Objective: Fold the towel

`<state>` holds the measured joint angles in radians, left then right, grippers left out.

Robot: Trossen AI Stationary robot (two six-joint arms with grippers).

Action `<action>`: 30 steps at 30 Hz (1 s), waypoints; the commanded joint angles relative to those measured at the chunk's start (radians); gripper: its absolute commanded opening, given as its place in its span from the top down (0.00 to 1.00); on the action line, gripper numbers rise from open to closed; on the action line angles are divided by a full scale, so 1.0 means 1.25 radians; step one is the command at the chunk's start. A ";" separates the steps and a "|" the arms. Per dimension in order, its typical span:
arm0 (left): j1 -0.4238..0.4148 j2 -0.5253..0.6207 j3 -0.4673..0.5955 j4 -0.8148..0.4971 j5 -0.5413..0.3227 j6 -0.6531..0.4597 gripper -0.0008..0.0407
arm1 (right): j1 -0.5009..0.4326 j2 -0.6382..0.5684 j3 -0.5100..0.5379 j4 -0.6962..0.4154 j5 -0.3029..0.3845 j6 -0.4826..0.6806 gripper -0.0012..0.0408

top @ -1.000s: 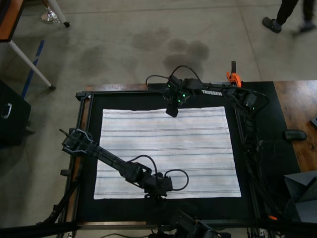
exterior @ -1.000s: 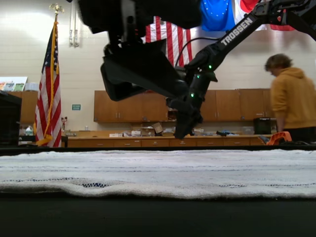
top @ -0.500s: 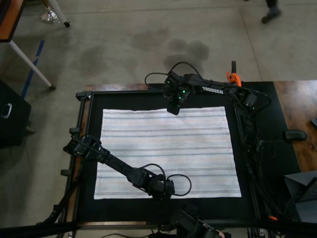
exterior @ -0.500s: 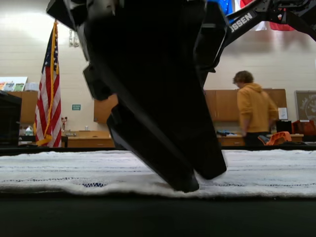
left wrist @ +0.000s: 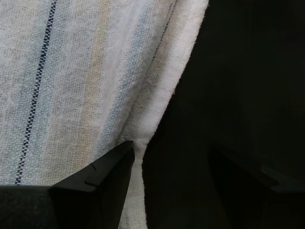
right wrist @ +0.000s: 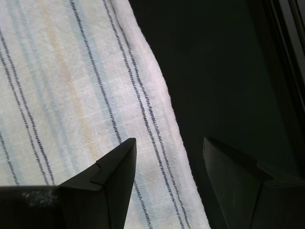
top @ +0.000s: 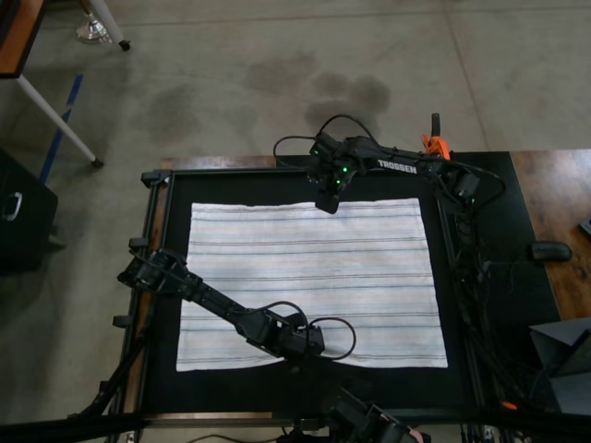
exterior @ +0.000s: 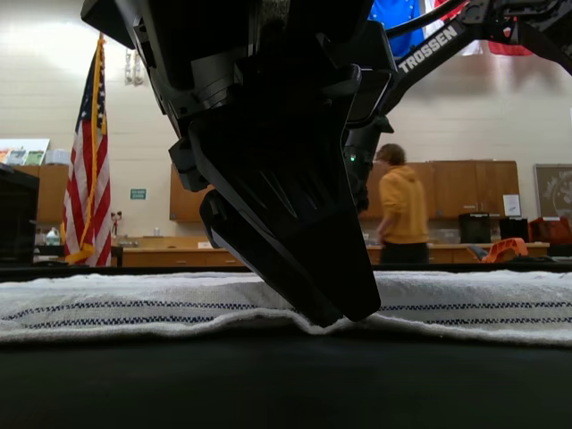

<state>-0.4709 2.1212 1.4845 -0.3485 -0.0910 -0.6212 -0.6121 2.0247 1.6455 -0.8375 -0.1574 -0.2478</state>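
Note:
The towel, white with thin dark and pale-blue stripes, lies flat across the black work surface. In the top view my left gripper is down at the towel's near edge, which dents inward there. The left wrist view shows the gripper open, one finger on the towel at its hem and the other over bare black surface. My right gripper sits at the far edge. In the right wrist view it is open and straddles the edge of the towel. The left gripper fills the exterior view, pressing the towel.
Cables run along the top view's right side of the frame, with an orange clamp at the far rail. A dark mouse lies on the wooden table beyond. A person walks in the background of the exterior view.
My left gripper has come down onto the near edge and pushed it inward, making a dent. The right gripper shifted slightly. The person walked toward the exterior view's left.

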 commanded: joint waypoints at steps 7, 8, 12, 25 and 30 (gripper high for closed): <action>-0.008 0.016 0.000 0.003 -0.030 0.007 0.67 | 0.000 0.000 -0.001 0.006 0.000 0.001 0.52; -0.008 0.016 0.000 0.003 -0.037 0.008 0.74 | 0.000 0.000 -0.001 0.006 0.000 0.001 0.52; -0.008 0.016 0.000 0.003 -0.090 0.009 0.99 | 0.000 0.000 -0.001 0.006 0.000 0.001 0.52; -0.019 0.008 0.000 -0.017 -0.096 0.029 0.98 | 0.000 0.000 -0.001 0.006 0.000 0.000 0.52; -0.031 -0.012 0.008 -0.060 -0.090 0.023 0.98 | 0.000 0.000 -0.001 0.005 0.000 0.002 0.52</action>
<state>-0.5056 2.1166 1.4849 -0.4080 -0.2070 -0.5888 -0.6121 2.0247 1.6447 -0.8303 -0.1574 -0.2478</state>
